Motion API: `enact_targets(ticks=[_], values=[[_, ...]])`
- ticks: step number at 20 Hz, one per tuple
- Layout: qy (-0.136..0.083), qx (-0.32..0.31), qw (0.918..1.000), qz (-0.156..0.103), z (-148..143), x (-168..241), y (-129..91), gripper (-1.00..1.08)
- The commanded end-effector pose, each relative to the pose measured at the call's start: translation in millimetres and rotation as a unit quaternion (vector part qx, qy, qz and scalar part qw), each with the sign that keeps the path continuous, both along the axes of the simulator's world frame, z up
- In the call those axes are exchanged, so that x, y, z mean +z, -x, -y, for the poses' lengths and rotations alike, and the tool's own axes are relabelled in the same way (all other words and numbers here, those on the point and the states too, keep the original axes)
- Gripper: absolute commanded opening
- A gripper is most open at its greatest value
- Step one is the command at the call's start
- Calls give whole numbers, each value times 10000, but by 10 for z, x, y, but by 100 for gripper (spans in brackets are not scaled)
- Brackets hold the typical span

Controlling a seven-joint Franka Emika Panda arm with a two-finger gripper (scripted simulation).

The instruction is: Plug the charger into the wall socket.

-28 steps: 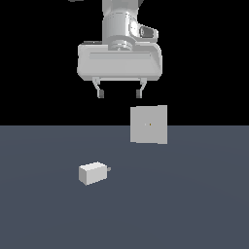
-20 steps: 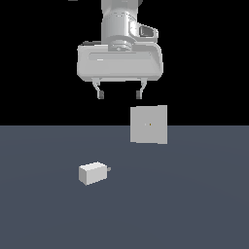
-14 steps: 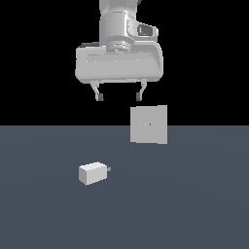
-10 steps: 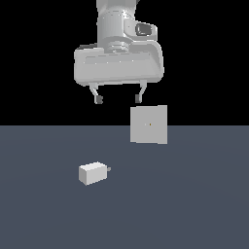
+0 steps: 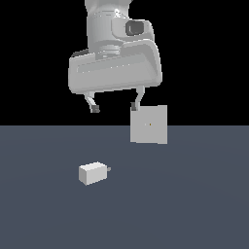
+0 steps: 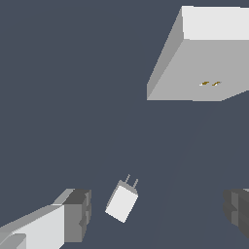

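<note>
On the dark grey-blue tabletop (image 5: pixel 44 219), the small light-grey block charger (image 5: pixel 93 173) lies apart from the upright light-grey square wall socket (image 5: pixel 149 124), toward the far edge. Above, the white pincer (image 5: pixel 115 106) hangs wide open, empty.

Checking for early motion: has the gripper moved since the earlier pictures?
Yes. The gripper has shifted slightly toward the exterior view's left and tilted, judged against the socket, which has stayed put. The charger hasn't moved either.
</note>
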State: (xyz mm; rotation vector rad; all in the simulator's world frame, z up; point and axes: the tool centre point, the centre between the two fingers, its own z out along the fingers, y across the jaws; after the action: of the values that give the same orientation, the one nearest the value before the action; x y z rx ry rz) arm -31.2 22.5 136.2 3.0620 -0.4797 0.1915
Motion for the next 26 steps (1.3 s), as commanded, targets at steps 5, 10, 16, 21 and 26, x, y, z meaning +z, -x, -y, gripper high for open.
enact_targets(ticks=[5, 10, 16, 21, 26], values=[[70, -523, 9985, 171, -62, -143, 114, 100], [123, -893, 9955, 289, -111, -248, 185, 100], [189, -1318, 9902, 424, -172, -373, 259, 100], [246, -1668, 9842, 534, -225, -478, 311, 100], [302, -1994, 9774, 636, -276, -579, 353, 100]])
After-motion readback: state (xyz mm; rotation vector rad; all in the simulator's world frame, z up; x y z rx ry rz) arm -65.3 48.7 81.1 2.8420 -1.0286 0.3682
